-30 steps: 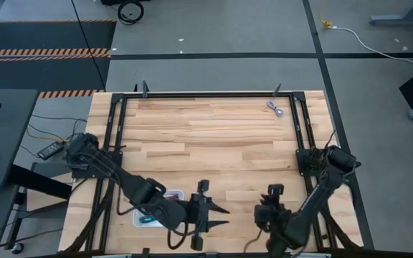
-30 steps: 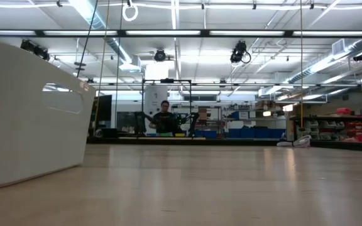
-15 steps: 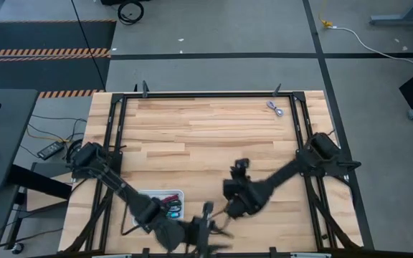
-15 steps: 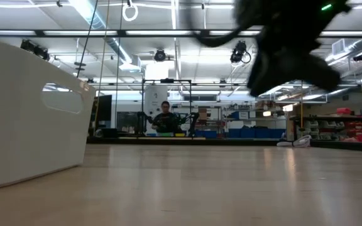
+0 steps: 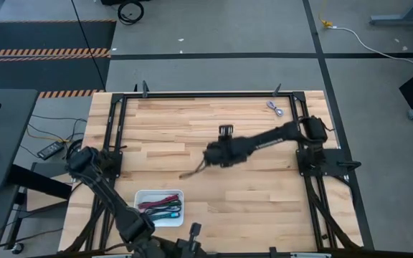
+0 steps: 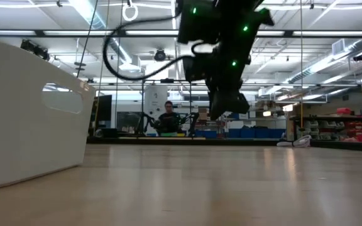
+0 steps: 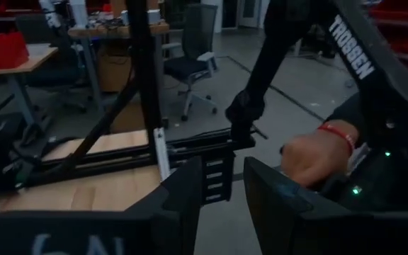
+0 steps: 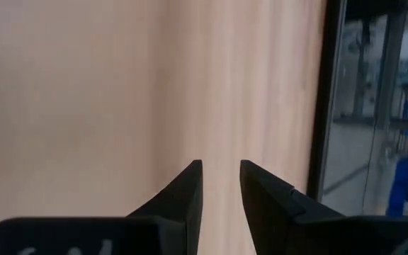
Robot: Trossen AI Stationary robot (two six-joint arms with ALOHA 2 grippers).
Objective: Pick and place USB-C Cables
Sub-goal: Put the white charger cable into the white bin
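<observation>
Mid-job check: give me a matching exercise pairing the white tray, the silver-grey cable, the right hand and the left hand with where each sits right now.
Things:
1. white tray
2. silver-grey cable
3. right hand
4. left hand

Places:
A. far right corner of the table
B. over the table's middle
C. near-left part of the table, holding coloured cables
D. at the table's near edge

Pairs: 1-C, 2-A, 3-B, 4-D

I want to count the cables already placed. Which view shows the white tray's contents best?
The high view: it looks straight down into the white tray at its coloured cable bundles. The low view shows only its outer wall; neither wrist view shows it.
</observation>
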